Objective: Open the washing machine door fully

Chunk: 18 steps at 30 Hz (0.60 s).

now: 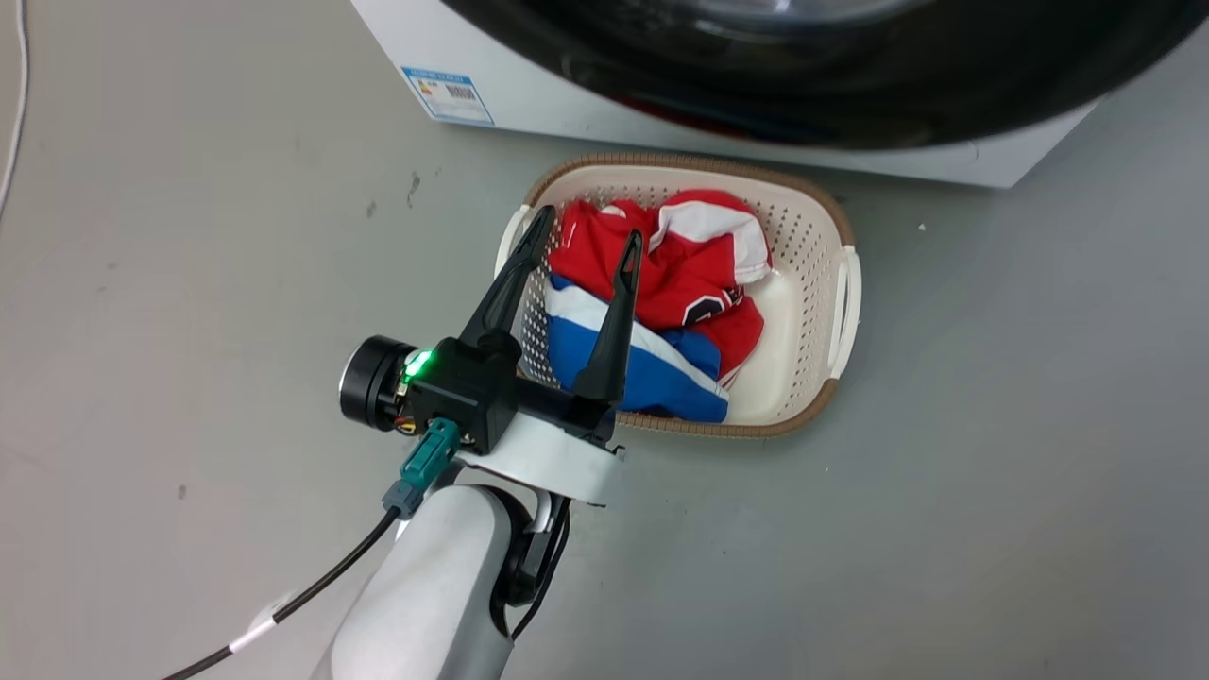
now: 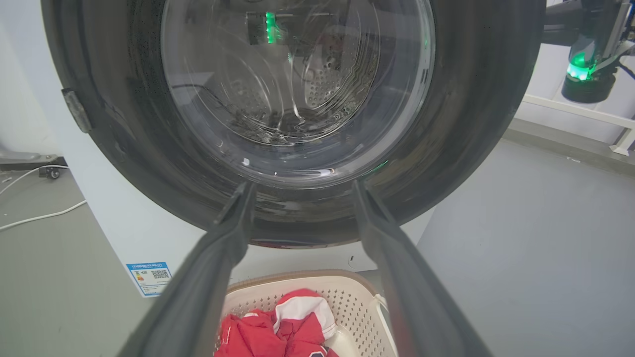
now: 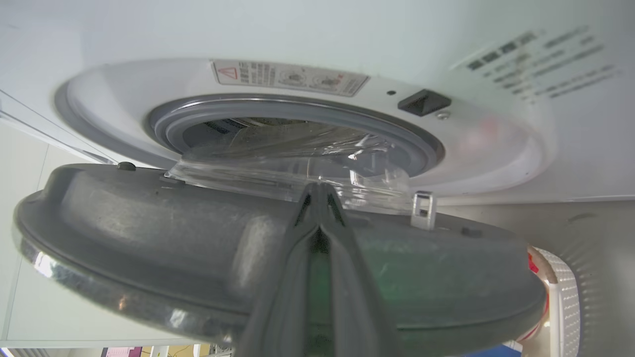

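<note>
Grey floor, washing machine (image 1: 529, 104) with its door (image 3: 149, 223) swung partway out.
Fingers together, the right end effector (image 3: 317, 191) sits against the door's inner face; the left end effector (image 1: 587, 227) hangs spread and empty over the laundry basket (image 1: 841, 283). Further swing probably remains.

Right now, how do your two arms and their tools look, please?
The left tool has two long, tapering black fingers on a black block with a green light. A teal plug carries a black cable with a white band. The forearm is pale grey and rounded. The right tool has similar dark fingers.
</note>
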Available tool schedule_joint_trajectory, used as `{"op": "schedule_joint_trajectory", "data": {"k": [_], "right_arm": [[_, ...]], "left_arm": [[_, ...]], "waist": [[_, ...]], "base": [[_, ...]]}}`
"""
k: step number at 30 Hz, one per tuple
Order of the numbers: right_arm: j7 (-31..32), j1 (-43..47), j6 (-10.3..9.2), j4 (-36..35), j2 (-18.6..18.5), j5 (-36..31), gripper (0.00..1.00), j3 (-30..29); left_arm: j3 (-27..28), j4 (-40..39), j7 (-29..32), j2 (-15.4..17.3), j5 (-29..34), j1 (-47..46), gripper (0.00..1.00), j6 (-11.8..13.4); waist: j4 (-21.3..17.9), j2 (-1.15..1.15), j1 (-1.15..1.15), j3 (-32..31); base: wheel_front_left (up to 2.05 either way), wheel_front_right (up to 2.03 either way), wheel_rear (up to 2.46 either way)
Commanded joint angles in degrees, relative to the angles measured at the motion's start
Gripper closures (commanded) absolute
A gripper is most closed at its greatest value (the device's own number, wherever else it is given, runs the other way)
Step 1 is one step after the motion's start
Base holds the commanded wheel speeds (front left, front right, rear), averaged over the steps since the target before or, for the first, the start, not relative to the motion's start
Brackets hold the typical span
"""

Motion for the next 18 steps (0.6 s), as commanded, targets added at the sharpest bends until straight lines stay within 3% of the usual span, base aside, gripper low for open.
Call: {"op": "schedule_joint_trajectory", "data": {"k": [1, 8, 18], "right_arm": [[1.5, 2.6, 0.16, -0.8, 2.0, 0.4, 1.00, 1.0], [4.6, 10.4, 0.16, -3.6, 2.5, 1.6, 1.00, 0.7], [8.2, 22.3, 0.16, -10.1, 6.9, 2.6, 1.00, 2.4]], "left_arm": [[0.4, 0.2, -0.1, 0.0, 0.0, 0.8, 0.00, -0.2], [1.2, 1.8, -0.1, 0.0, 0.4, 4.0, 0.00, -1.4], [2.7, 3.6, -0.1, 0.0, 0.5, 9.2, 0.00, -3.0]], "waist": [[-0.3, 0.00, -0.01, -1.5], [-0.7, 0.00, -0.01, -7.5], [-1.1, 0.00, -0.01, -14.9]], "base": [[0.00, 0.00, 0.00], [0.00, 0.00, 0.00], [0.00, 0.00, 0.00]]}}
